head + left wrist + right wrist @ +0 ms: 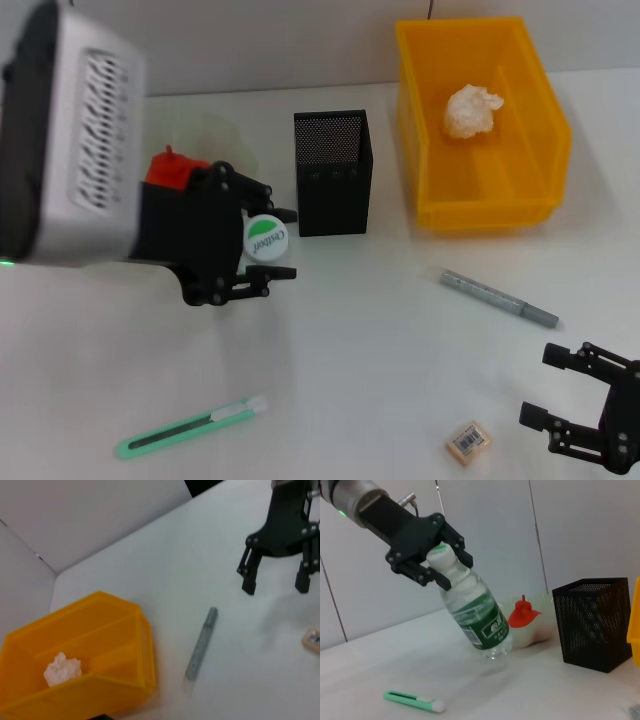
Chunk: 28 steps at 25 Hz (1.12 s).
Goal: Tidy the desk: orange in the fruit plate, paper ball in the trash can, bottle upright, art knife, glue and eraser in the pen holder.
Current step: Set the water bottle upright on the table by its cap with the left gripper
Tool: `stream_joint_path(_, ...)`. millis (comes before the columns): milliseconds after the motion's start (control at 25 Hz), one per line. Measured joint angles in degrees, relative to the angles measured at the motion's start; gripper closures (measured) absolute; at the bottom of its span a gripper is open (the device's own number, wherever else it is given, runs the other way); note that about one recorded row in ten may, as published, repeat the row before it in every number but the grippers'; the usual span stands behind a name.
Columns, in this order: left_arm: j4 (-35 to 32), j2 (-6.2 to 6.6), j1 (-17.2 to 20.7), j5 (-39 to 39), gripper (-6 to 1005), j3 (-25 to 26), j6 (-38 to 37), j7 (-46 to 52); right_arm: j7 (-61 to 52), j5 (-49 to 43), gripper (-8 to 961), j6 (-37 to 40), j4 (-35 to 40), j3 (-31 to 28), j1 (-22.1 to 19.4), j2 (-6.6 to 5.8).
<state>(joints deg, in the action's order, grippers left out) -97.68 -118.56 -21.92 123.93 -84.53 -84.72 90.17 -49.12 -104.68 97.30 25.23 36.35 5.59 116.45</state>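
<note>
My left gripper (288, 243) is shut on the neck of a clear water bottle with a green label (476, 615). The bottle is tilted, with its base just above the table, in front of the black mesh pen holder (333, 172). Its white and green cap (266, 238) faces the head camera. A red-orange fruit (524, 616) lies in the pale plate (542, 625). The paper ball (473, 110) lies in the yellow bin (520, 205). A green art knife (190, 427), a grey glue stick (498, 297) and an eraser (468, 441) lie on the table. My right gripper (540, 385) is open, next to the eraser.
The white table ends at a grey wall at the back. The left arm's large grey housing (70, 140) hides the table's far left in the head view. The yellow bin has no divider inside.
</note>
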Motion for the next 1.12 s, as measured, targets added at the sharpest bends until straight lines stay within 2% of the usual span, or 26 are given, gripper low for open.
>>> stream_joint_path(80,0.0,0.00,0.0,0.0,549,0.0,0.0,0.0,0.0,0.0,157,0.0,0.0,-0.1,0.2,-0.03)
stream_joint_path(120,-0.6,-0.01,0.4,-2.9,549,3.4,-2.5,1.2,-0.1,0.0,157,0.0,0.0,-0.1,0.3,-0.06)
stream_joint_path(240,-0.6,-0.01,0.4,-4.3,548,5.3,-3.7,2.2,-0.1,0.0,157,0.0,0.0,-0.1,0.7,-0.13)
stream_joint_path(280,-0.8,0.00,0.7,-6.5,548,7.9,-5.1,4.7,-0.1,0.0,157,0.0,0.0,-0.1,0.8,-0.16)
stream_joint_path(480,-0.7,0.03,0.9,-8.5,547,10.2,-6.5,6.2,-0.2,0.0,157,-0.3,0.0,-0.1,1.3,-0.22)
stream_joint_path(520,-0.2,0.06,1.2,-11.1,547,12.8,-8.1,6.9,-0.2,0.0,157,-0.3,0.0,-0.1,1.3,-0.22)
stream_joint_path(600,0.4,0.07,1.4,-12.8,546,14.6,-8.9,7.6,-0.2,0.0,157,-0.6,0.0,0.0,1.4,-0.22)
stream_joint_path(680,0.4,0.07,1.4,-12.8,546,14.6,-8.9,7.6,-0.2,0.0,157,-0.8,0.0,0.1,1.5,-0.21)
stream_joint_path(760,1.1,0.08,1.5,-14.0,545,16.3,-9.4,8.3,-0.2,0.0,157,-0.8,0.0,0.1,1.5,-0.21)
stream_joint_path(800,3.1,0.09,2.1,-16.2,545,19.7,-10.3,9.9,-0.2,0.0,157,-0.9,0.0,0.0,1.5,-0.21)
stream_joint_path(840,3.9,0.09,2.3,-16.9,545,21.0,-10.5,10.9,-0.2,0.0,157,-0.9,0.0,-0.1,1.5,-0.18)
stream_joint_path(920,3.9,0.09,2.3,-16.9,544,21.0,-10.5,10.9,-0.2,0.0,157,-0.9,0.0,-0.2,1.4,-0.14)
stream_joint_path(960,5.5,0.15,2.4,-18.5,544,23.6,-11.0,12.3,-0.2,0.0,157,-0.8,0.0,-0.2,1.5,-0.12)
stream_joint_path(1120,7.6,0.26,2.6,-20.5,543,26.6,-12.7,12.2,-0.2,0.0,158,-0.6,0.1,-0.1,1.6,-0.05)
